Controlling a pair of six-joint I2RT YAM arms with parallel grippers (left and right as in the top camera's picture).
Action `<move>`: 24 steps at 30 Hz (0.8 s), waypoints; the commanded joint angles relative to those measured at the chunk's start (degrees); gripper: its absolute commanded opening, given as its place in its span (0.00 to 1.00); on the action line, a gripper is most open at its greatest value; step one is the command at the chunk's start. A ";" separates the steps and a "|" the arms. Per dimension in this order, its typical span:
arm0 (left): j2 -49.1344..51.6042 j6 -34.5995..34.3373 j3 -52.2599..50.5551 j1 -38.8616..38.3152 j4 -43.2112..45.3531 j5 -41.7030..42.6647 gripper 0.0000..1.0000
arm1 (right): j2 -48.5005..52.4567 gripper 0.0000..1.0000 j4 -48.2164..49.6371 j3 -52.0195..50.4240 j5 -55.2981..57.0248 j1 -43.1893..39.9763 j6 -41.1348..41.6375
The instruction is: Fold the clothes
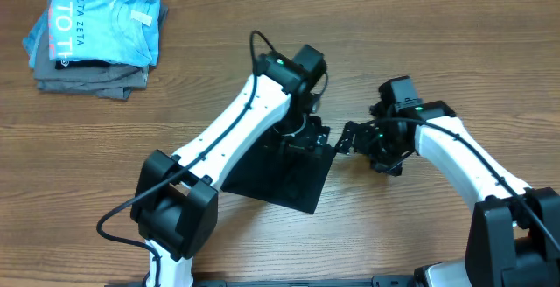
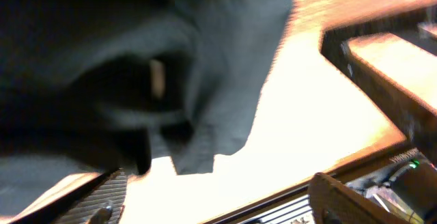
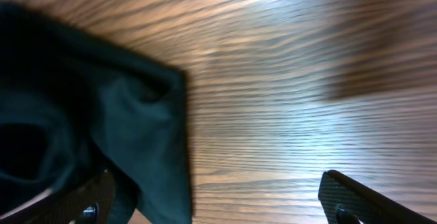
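Observation:
The clothes, a black T-shirt (image 1: 282, 178), lie folded into a compact slab at the middle of the table. My left gripper (image 1: 306, 138) hovers over its far right corner, and my right gripper (image 1: 348, 138) is just to the right of that corner. In the left wrist view the fabric (image 2: 102, 53) fills the upper left, with a small white tag (image 2: 157, 78) showing. The left gripper (image 2: 218, 207) is open, with only bright tabletop between its fingers. In the right wrist view the right gripper (image 3: 218, 203) is open too; the shirt's edge (image 3: 160, 149) lies beside its left finger (image 3: 89, 202).
A light blue T-shirt with white lettering (image 1: 101, 20) lies on folded grey garments (image 1: 87, 79) at the back left of the wooden table (image 1: 420, 42). The two grippers are close together beside the shirt's right corner.

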 commanded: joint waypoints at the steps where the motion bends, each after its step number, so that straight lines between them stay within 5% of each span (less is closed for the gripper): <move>1: -1.44 0.09 -0.76 -2.75 2.58 4.59 0.79 | -0.04 1.00 -0.76 0.02 -1.99 -3.67 -0.20; 7: -1.66 2.03 3.80 -1.73 -0.37 2.62 0.78 | -0.07 1.00 -4.96 2.10 -2.45 -9.27 -2.80; 16: -1.77 3.69 22.73 13.46 -17.25 -13.09 0.88 | -0.07 1.00 -5.25 4.57 -11.06 -11.89 -5.79; 24: -1.66 16.55 17.55 27.43 -17.81 -0.63 0.97 | -0.07 1.00 -4.85 4.57 -11.93 -10.88 -5.77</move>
